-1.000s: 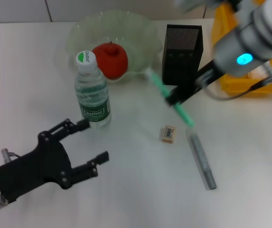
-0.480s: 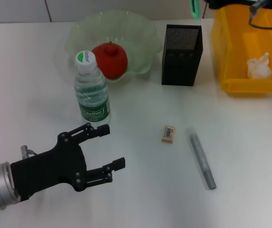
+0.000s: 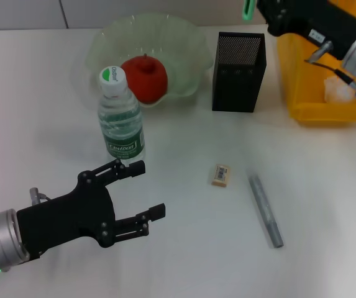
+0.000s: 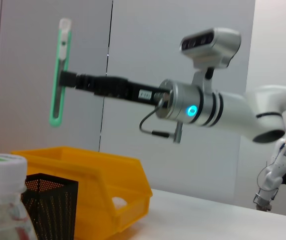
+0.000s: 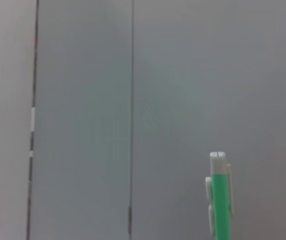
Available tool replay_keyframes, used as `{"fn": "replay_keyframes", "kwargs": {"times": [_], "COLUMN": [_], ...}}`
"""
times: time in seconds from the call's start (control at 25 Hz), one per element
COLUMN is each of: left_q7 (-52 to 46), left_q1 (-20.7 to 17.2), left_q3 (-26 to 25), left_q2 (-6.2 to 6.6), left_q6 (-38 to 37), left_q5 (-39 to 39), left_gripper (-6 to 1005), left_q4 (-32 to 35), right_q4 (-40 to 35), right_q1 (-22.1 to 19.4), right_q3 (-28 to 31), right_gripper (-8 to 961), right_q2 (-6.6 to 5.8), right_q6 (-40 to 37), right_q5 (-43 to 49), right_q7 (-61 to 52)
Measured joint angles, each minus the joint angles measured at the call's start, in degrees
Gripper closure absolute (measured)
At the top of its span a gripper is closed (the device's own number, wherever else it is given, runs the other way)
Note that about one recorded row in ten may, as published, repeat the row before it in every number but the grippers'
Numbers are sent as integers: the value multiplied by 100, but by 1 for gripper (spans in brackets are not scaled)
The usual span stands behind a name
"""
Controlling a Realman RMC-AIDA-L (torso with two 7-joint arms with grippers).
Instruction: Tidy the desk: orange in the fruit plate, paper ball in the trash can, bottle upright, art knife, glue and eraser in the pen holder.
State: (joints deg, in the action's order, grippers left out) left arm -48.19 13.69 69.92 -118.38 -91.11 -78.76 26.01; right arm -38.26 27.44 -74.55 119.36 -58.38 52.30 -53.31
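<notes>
My right gripper (image 3: 256, 9) is shut on the green art knife (image 3: 248, 7), held upright high above the black mesh pen holder (image 3: 238, 63). The knife also shows in the left wrist view (image 4: 59, 75) and the right wrist view (image 5: 220, 200). The orange (image 3: 144, 77) lies in the pale-green fruit plate (image 3: 106, 37). The bottle (image 3: 120, 124) stands upright in front of the plate. The eraser (image 3: 220, 174) and the grey glue stick (image 3: 264, 210) lie on the table. The paper ball (image 3: 336, 89) lies in the yellow trash can (image 3: 327, 112). My left gripper (image 3: 150, 188) is open and empty, just in front of the bottle.
The white table (image 3: 184, 248) holds everything. The trash can stands just right of the pen holder, and my right arm (image 3: 327, 28) reaches across it. In the left wrist view the bottle cap (image 4: 0, 167), pen holder (image 4: 50, 202) and trash can (image 4: 103, 185) show below the knife.
My right gripper lifted the green knife off the table to high above the pen holder, then the arm came back into view. My left gripper moved a little right.
</notes>
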Motion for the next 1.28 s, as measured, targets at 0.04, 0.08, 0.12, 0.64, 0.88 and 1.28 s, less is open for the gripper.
{"fn": "replay_keyframes", "kwargs": {"times": [0.04,0.08,0.12,0.64,0.88,1.28], "left_q7": [-1,-1,-1,11,34,15], "left_q1": [1,1,2,-4,-7,-31], "left_q3": [4,4,5,11,13,8], "left_q2": [-1,-1,-1,8,9,16], "left_q6": [9,9,14,16,10,-27], "left_q5": [1,1,1,-8,-12,-32], "left_gripper": [183,183,183,184,184,184], "left_q4": [-2,-2,-24,-70,-70,-49], "right_q4": [558,558,994,1904,1908,-50], "right_q1": [243,243,453,808,742,-613], "right_q3": [7,7,15,178,178,262], "right_gripper": [822,821,819,800,791,594], "right_q2": [-1,-1,-1,27,35,-17], "right_q6": [-6,-6,15,271,105,-1171], "right_q5": [-294,-294,-434,-550,-555,-388], "right_q7": [428,428,644,1031,1045,-643]}}
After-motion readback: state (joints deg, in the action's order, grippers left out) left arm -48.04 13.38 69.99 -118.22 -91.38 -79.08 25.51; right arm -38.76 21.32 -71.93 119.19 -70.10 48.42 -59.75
